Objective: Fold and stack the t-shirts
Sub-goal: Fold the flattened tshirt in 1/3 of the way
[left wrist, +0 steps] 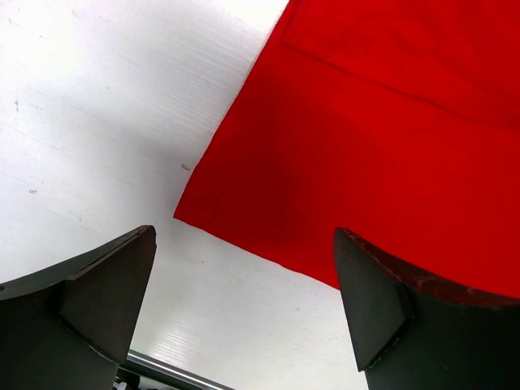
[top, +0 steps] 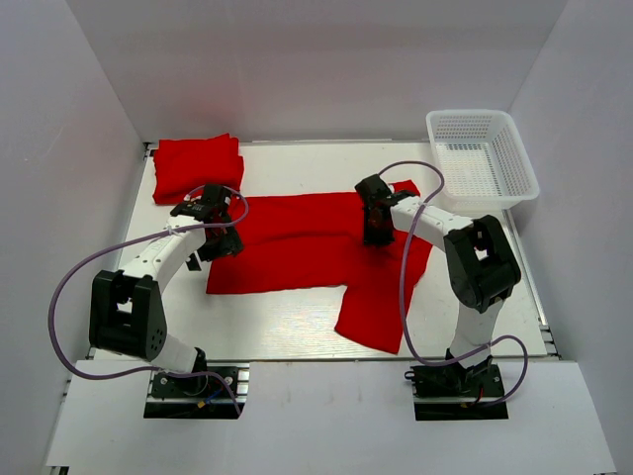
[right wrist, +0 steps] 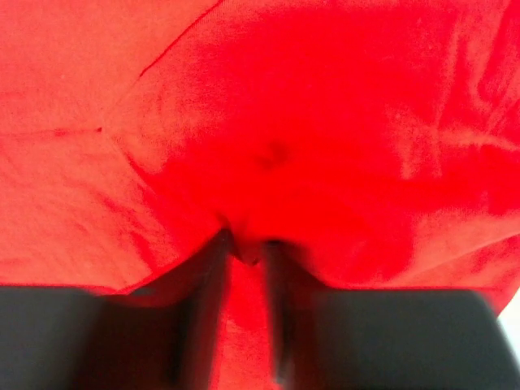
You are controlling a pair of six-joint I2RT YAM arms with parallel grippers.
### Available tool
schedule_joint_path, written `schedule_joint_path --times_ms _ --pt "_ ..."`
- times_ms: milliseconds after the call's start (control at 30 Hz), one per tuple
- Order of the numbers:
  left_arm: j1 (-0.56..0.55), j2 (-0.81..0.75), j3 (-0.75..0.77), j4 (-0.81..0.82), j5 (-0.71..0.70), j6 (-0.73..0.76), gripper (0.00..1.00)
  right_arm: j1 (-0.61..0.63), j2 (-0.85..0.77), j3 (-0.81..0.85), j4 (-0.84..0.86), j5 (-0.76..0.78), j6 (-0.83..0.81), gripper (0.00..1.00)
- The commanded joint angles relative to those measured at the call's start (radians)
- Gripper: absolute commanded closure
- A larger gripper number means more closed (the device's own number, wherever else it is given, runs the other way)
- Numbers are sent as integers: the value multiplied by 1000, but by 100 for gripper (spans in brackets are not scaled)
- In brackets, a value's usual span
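One red t-shirt [top: 316,247] lies spread across the middle of the table, a sleeve hanging toward the front right. A second red t-shirt [top: 198,166] sits folded at the back left. My left gripper [top: 220,243] hovers at the spread shirt's left edge. In the left wrist view the left gripper [left wrist: 244,236] is open over bare table, just off a corner of the shirt [left wrist: 366,146]. My right gripper [top: 376,234] is down on the shirt's upper middle. In the right wrist view the right gripper [right wrist: 248,244] has narrowed onto a raised pinch of the red cloth [right wrist: 268,122].
A white mesh basket [top: 482,115] stands at the back right corner. White walls enclose the table on three sides. A metal rail [left wrist: 162,366] runs along the table edge near my left gripper. Purple cables loop from both arms.
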State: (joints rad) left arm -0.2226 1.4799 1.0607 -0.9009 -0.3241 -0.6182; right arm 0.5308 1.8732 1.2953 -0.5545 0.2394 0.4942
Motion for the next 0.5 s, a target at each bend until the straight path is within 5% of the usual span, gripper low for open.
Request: schedule_joint_path --times_ms 0,67,233,467 --pt "-3 -9 -4 22 0 -8 0 3 3 36 -21 32 17 78" --pt "-3 -9 -4 22 0 -8 0 3 0 35 -24 49 18 100" --pt "-3 -9 5 11 0 -8 0 1 -3 70 -90 57 9 100" --pt "-3 -20 15 2 -9 -8 0 5 49 242 -504 -98 -35 100"
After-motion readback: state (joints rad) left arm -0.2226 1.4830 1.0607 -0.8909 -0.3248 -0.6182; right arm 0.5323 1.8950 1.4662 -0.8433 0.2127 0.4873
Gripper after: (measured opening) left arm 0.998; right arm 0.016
